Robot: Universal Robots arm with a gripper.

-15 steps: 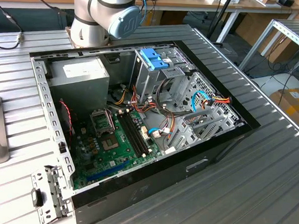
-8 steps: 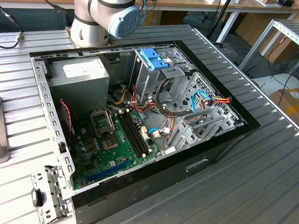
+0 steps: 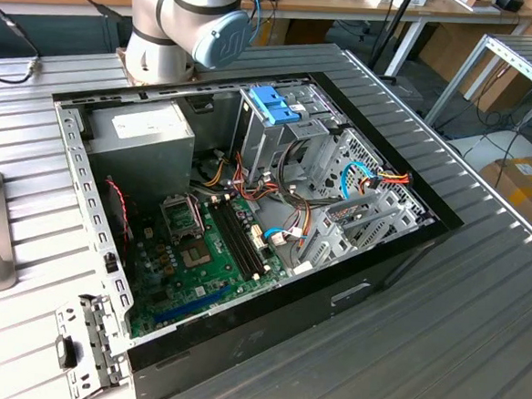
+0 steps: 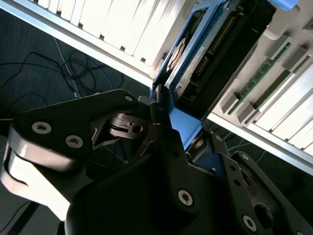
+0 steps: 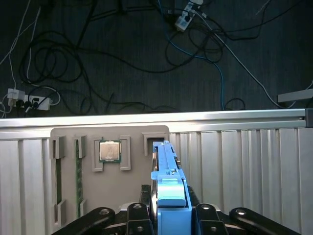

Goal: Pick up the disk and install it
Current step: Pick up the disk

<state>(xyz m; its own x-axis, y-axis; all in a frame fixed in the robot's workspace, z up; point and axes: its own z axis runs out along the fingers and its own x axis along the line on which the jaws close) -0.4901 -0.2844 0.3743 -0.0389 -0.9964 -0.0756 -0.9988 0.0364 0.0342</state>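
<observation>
Exterior view first: the open black desktop computer case [image 3: 286, 301] lay across the middle of the frame. A light-blue ribbed plastic latch [image 3: 277, 104] sat on the drive cage toward the upper middle. The grey robot arm [image 3: 183, 20] rose at the top, toward the exterior view's left.

Second wrist view: the black two-finger gripper [image 4: 188, 129] had its jaws closed on the silver-grey metal disk in its blue plastic bracket [image 4: 205, 58]. One finger [image 4: 161, 117] lay against the bracket's side. The disk's long axis ran straight out from the gripper, circuit-board face showing.

First wrist view: the disk [image 5: 166, 166] stood on edge, thin side to the camera, clamped by the gripper [image 5: 168, 218]. Its far end met a slot in the pale grey holder tray [image 5: 122, 196], just beside a square silver processor chip [image 5: 110, 150], on the ribbed aluminium table [image 5: 254, 171]. Whether it had cleared the slot, I couldn't tell.

My read was stiff, dense for its size, smooth-sided and shock-sensitive. The flat faces looked the safest hold, as the plastic bracket might flex.
</observation>
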